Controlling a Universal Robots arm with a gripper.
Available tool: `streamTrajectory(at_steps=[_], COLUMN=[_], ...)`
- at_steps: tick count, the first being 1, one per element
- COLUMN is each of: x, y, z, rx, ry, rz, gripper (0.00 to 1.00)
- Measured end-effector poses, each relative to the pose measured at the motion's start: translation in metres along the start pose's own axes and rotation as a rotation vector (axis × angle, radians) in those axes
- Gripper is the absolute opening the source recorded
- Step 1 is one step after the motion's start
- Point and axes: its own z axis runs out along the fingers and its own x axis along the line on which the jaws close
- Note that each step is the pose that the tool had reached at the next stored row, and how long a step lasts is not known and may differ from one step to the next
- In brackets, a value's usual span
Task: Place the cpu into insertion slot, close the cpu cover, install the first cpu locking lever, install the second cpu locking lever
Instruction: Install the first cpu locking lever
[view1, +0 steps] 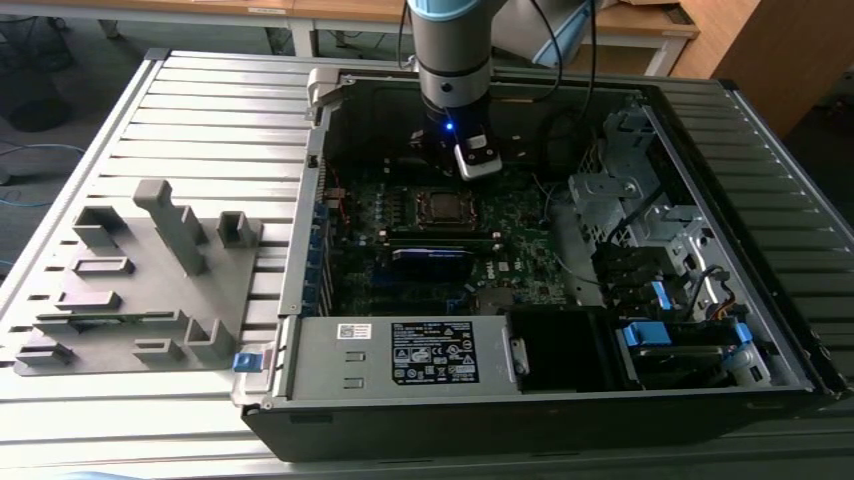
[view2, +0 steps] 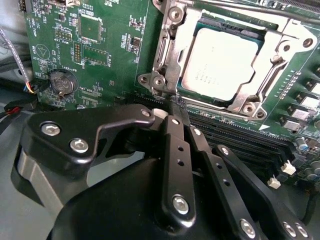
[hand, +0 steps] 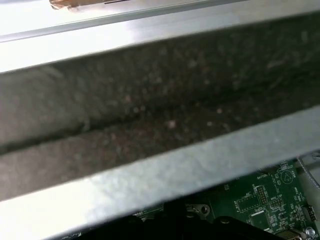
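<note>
Jaws pressed together, pinching nothing — the gripper (view2: 172, 107) hangs just beside the insertion slot (view2: 167, 57). Within that slot the cpu (view2: 222, 62) sits seated — the cpu cover (view2: 280, 65) lies closed around it.

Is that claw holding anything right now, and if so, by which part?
Nothing, as far as I can see. The claw is closed with no part between its tips, just beside the socket where the chip already sits under its metal cover.

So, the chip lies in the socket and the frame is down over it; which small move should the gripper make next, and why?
Probably a short advance toward the socket's near edge: the cpu sits under the closed cpu cover, and the gripper, fingers together, is just short of it.
</note>
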Motion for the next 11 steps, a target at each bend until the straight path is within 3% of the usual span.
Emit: streamTrajectory(at_steps=[4, 8, 11], x=[0.0002, 0.0002, 0.0002], y=[0.0, -0.0002, -0.0001], z=[0.0018, 0.0015, 0.0009], rx=[-0.0034, -0.0024, -0.0054], ry=[-0.0045, -0.0044, -0.0035], rz=[0.0, -0.001, 0.0], gripper=[0.11, 0.11, 0.11])
